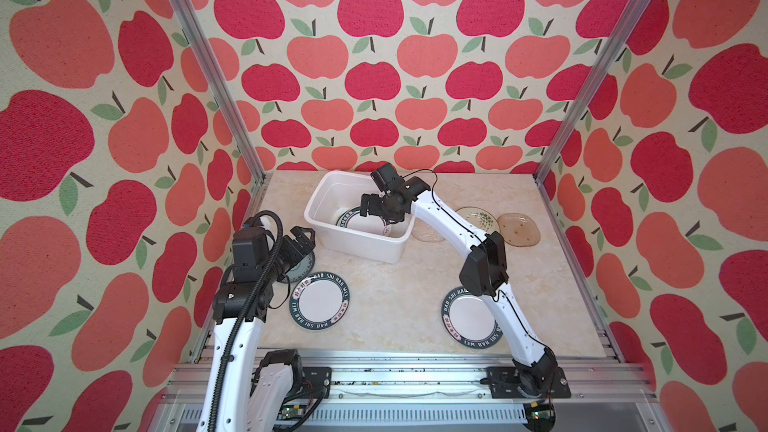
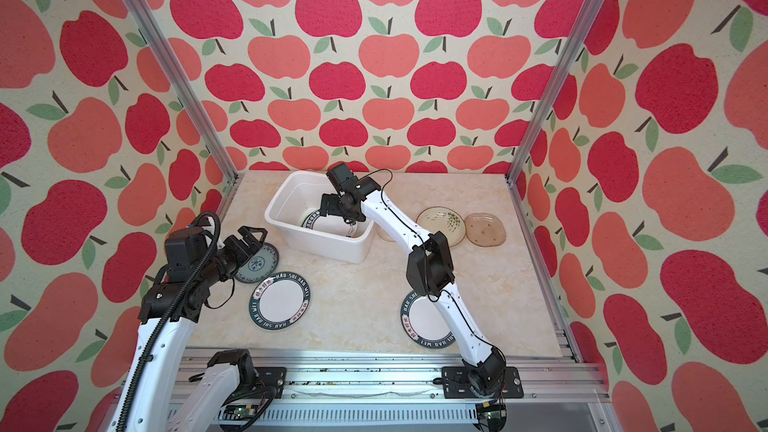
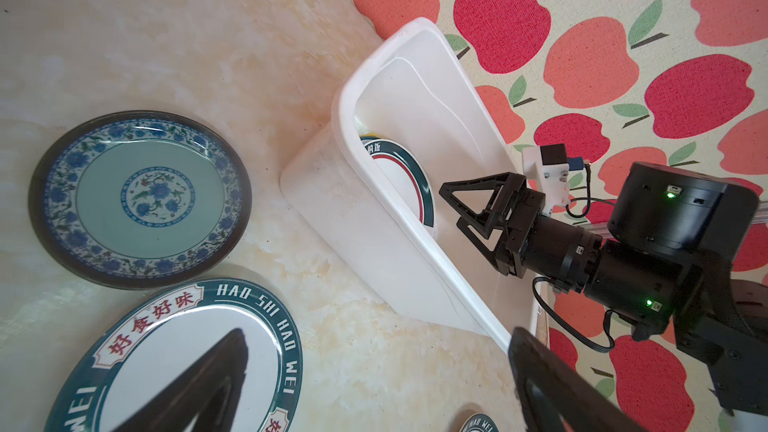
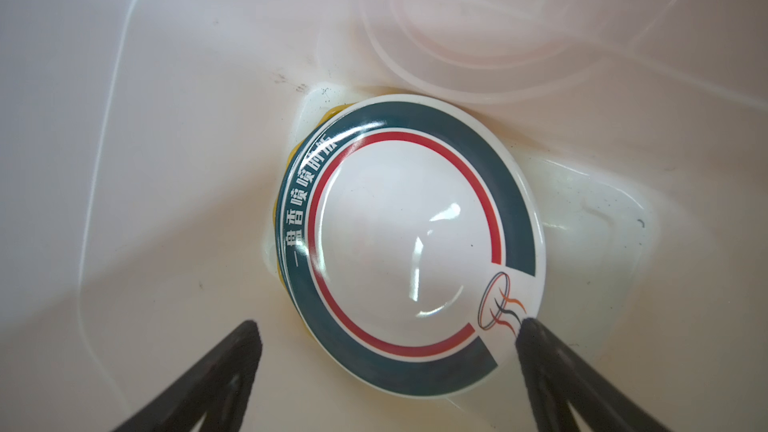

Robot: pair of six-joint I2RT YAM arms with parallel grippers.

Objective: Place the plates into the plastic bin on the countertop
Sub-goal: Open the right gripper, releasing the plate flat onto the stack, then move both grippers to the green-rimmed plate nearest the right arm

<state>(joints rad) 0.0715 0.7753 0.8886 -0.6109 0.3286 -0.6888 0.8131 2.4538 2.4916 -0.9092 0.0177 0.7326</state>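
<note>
Now, back out cleanly. Right gripper (image 4: 388, 328) down inside the plastic bin (image 1: 361, 249), jaws fully spread, gripping nothing; both fingertips well above the green-rimmed plate (image 4: 399, 243), one only overlapping its edge in the view. That plate lying flat on the bin floor, stacked on a yellow plate (image 4: 332, 112) showing only as a sliver. Judging from this: drop made, retreat due. Lift straight up first, jaws kept wide, so as to keep the fingertips clear of the stack. Swing toward the countertop (image 1: 395, 305) only once above the rolled rim, minding the near wall and the loose wrist cable. Left gripper (image 1: 303, 238) likewise wide open and empty, poised well above the blue floral plate (image 3: 139, 199) beside the bin's left end. Hold it back from the bin until after the right arm's exit, to avoid a clash over the opening. Six plates left out: the blue floral one; the left lettered plate (image 1: 319, 305) just beside it; the right lettered plate (image 1: 465, 317) partly under the right arm; then a clear glass plate (image 1: 428, 235), a leaf-painted plate (image 1: 482, 220) and a brown glass plate (image 1: 519, 230) in a row to the right of the bin. Expect slick glaze and thin rims; take each by the edge, and set down low rather than dropping.
</note>
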